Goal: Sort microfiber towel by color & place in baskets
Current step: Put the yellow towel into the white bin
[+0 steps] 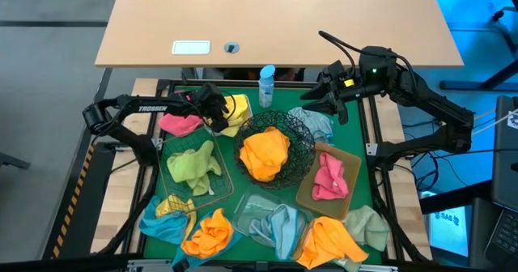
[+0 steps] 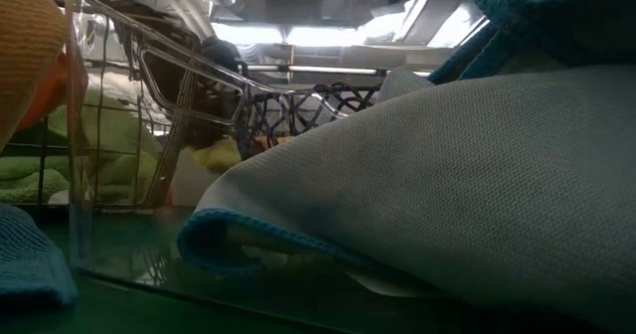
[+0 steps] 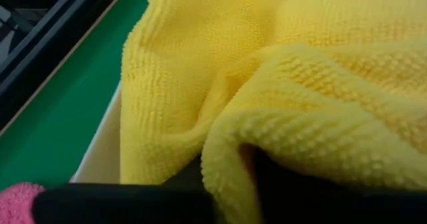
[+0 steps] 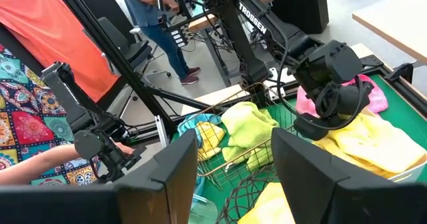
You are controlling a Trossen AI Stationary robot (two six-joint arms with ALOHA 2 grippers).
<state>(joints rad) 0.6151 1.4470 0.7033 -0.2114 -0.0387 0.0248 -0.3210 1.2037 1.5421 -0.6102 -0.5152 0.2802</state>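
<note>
Yellow towel (image 1: 235, 110) lies in white tub (image 3: 100, 144) at mat's far edge; left gripper (image 1: 217, 112) sits on it, jaw state unclear, likely mid-release. Right gripper (image 4: 230, 167) hovers open, empty, near spray bottle (image 1: 266, 86), waiting.

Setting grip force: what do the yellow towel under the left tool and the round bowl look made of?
Yellow towel: soft looped microfiber, matte, with a knobbly pile and limp folds. Round bowl: thin black wire, probably coated metal, open lattice with orange cloth showing through.
</note>
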